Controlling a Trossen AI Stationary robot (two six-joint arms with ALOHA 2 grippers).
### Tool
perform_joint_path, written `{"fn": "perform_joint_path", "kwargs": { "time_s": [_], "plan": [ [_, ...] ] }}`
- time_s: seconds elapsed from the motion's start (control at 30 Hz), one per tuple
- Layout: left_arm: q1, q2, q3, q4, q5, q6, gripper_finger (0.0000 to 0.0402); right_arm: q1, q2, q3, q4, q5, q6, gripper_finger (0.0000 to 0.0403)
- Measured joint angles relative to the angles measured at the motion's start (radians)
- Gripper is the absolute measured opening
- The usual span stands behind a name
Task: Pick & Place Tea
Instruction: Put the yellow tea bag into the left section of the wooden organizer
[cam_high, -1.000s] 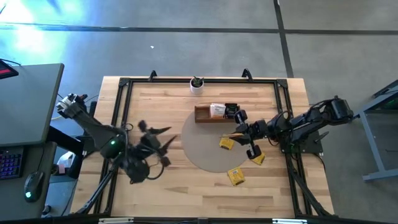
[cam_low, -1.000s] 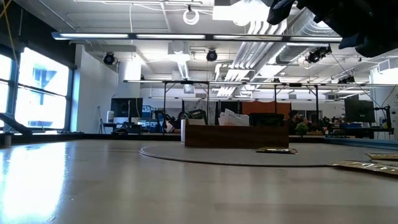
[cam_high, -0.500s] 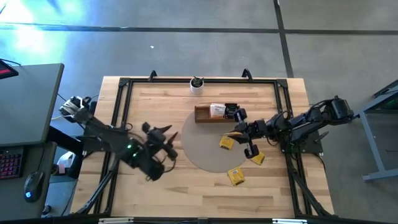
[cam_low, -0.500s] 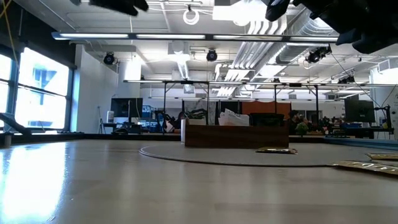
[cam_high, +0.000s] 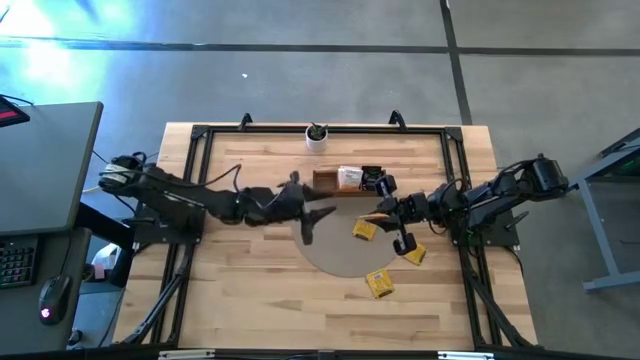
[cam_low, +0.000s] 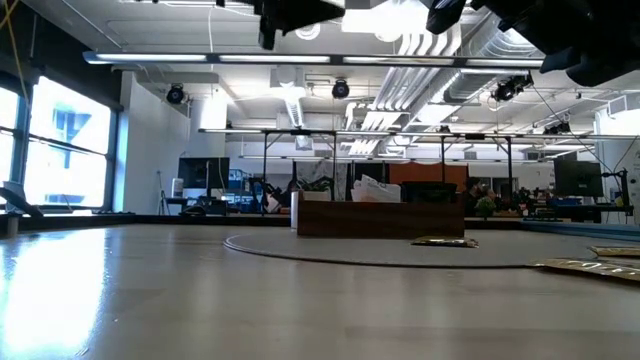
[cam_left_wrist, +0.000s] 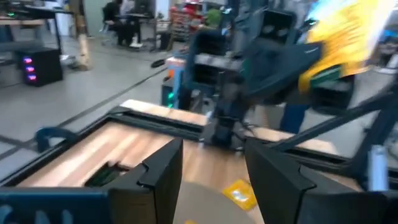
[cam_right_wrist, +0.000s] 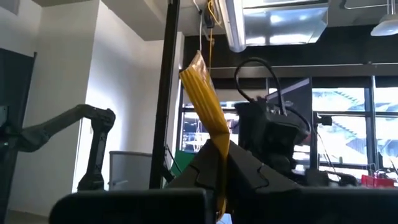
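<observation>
Right tool (cam_right_wrist: 221, 163) raised above the pale wooden surface (cam_high: 250, 300) at about 3 o'clock of the grey round mat (cam_high: 330, 250), fingers pressed together on a flat yellow tea-bag sachet (cam_right_wrist: 208, 118), pinched by one edge and standing upright between them, probably so that the sachet can be slid edge-first into the brown wooden compartment tray (cam_high: 330, 183) at 12 o'clock of the mat. Left tool (cam_high: 305, 212) reaching over the mat's 10 o'clock edge, fingers (cam_left_wrist: 161, 171) spread apart and holding nothing, seemingly on approach to the loose sachets. Loose sachets counted flat in the overhead view: three, all yellow-orange, one on the mat (cam_high: 364, 230) at about 3 o'clock, one (cam_high: 414, 254) just off the mat's 4 o'clock edge, one (cam_high: 379, 284) at 5 o'clock, all lying within easy reach of the right arm. Tray holding a pale-labelled packet (cam_high: 349, 177) and something dark, contents not countable. Small white pot with a green plant (cam_high: 316, 135) at the far edge of the surface, one, apart from the work. Arms: two; trays: one; mats: one.
</observation>
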Motion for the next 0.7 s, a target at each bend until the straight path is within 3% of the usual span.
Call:
{"fn": "perform_joint_path", "kwargs": {
  "time_s": [0.1, 0.23, 0.37, 0.5, 0.63, 0.7],
  "plan": [
    [0.018, -0.023, -0.021, -0.008, -0.005, 0.007, 0.0172, 0.0, 0.0, 0.0, 0.002, 0.01, -0.003, 0.001],
    [-0.029, -0.024, -0.13, 0.17, -0.018, 0.052, 0.0172, 0.0, 0.0, 0.0, 0.009, 0.013, -0.004, 0.0005],
    [-0.055, 0.03, -0.313, 0.635, 0.036, 0.209, 0.0172, 0.0, 0.0, 0.0, 0.007, 0.014, 0.0, 0.0011],
    [-0.043, 0.082, -0.472, 1.041, 0.275, 0.298, 0.0172, 0.0, 0.001, 0.0, 0.001, 0.013, -0.001, 0.0008],
    [-0.02, 0.106, -0.451, 0.999, 0.37, 0.218, 0.0172, -0.001, 0.001, 0.001, 0.005, 0.021, -0.031, 0.0005],
    [-0.017, 0.148, -0.361, 0.996, 0.374, 0.189, 0.0172, -0.001, 0.001, 0.004, 0.0, 0.023, -0.048, 0.0009]
  ]
}}
